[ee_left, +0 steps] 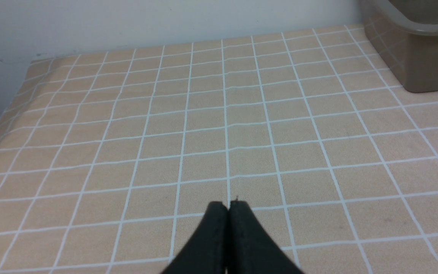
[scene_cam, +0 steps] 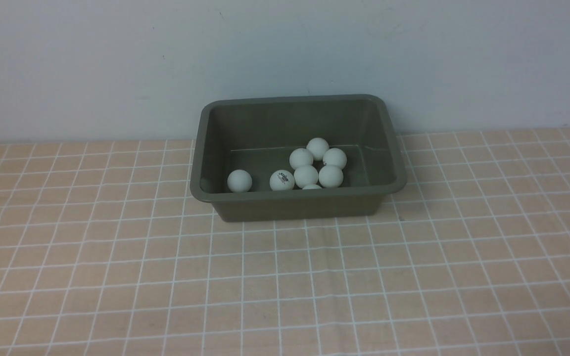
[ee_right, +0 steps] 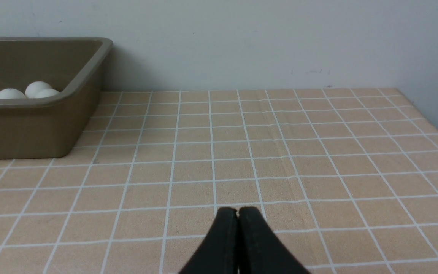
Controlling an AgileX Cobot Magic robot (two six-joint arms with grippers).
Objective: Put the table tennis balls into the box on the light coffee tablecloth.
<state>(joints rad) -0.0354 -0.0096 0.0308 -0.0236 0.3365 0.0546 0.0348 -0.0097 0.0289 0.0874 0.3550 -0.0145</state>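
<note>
1. The balls [scene_cam: 306, 176] are seen inside the box [scene_cam: 297, 198], upper centre of the front frame, on the cloth [scene_cam: 285, 277].
2. Both arms' jaws are pressed together, empty: left gripper [ee_left: 228, 206], right gripper [ee_right: 237, 211].

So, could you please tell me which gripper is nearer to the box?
Hard to call. The left gripper and right gripper are both shut over bare cloth, well short of the box, on opposite sides.
</note>
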